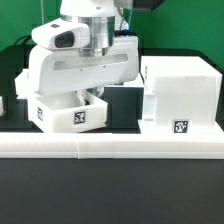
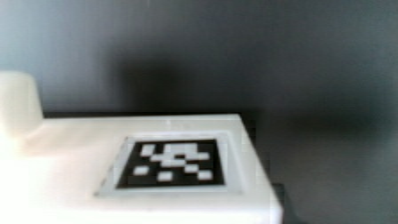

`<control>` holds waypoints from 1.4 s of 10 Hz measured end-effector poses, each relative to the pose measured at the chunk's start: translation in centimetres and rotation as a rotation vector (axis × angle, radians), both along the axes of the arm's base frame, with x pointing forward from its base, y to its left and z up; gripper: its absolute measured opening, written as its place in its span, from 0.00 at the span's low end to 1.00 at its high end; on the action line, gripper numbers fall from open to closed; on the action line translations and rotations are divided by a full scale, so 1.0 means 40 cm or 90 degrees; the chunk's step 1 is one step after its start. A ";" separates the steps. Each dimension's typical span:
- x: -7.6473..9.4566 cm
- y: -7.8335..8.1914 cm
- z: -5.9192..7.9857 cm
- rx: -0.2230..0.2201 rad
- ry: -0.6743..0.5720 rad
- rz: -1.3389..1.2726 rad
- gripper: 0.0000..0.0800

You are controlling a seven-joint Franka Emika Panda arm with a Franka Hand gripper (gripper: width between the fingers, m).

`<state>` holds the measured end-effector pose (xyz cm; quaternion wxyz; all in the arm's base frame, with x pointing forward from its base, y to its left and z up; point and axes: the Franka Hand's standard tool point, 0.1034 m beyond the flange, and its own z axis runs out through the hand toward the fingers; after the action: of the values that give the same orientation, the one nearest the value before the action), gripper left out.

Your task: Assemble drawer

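Observation:
The large boxy white drawer casing (image 1: 180, 95) stands at the exterior view's right, with a tag low on its front. A smaller white tray (image 1: 70, 113) with a front tag sits at the exterior view's left, against the border wall. My gripper (image 1: 86, 97) is down at the tray's top, and its fingertips are hidden by the tray and the hand. The wrist view shows a white tray face with a tag (image 2: 175, 165) very close up, and a rounded white part (image 2: 15, 100) beside it. No fingers show there.
The long low white border wall (image 1: 110, 148) runs along the front of both parts. A dark gap (image 1: 122, 105) lies between the tray and the casing. The arm's white body (image 1: 80, 60) hangs over the tray.

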<state>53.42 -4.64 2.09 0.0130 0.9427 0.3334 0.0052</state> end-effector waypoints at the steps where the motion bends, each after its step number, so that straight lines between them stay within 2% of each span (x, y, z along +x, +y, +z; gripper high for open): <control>1: 0.003 -0.005 0.008 -0.001 -0.005 0.024 0.05; 5: -0.006 -0.010 -0.011 -0.014 0.012 0.211 0.05; 7: 0.013 0.016 -0.001 -0.022 0.034 0.330 0.05; 8: 0.026 0.015 0.001 -0.023 0.044 0.383 0.05; 10: 0.025 0.004 0.000 -0.028 0.051 0.462 0.05; 12: 0.024 0.001 -0.001 -0.030 0.055 0.499 0.05; 14: 0.031 0.028 -0.002 -0.023 0.055 0.499 0.05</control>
<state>54.64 -3.52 1.99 0.0129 0.7426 0.6686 -0.0358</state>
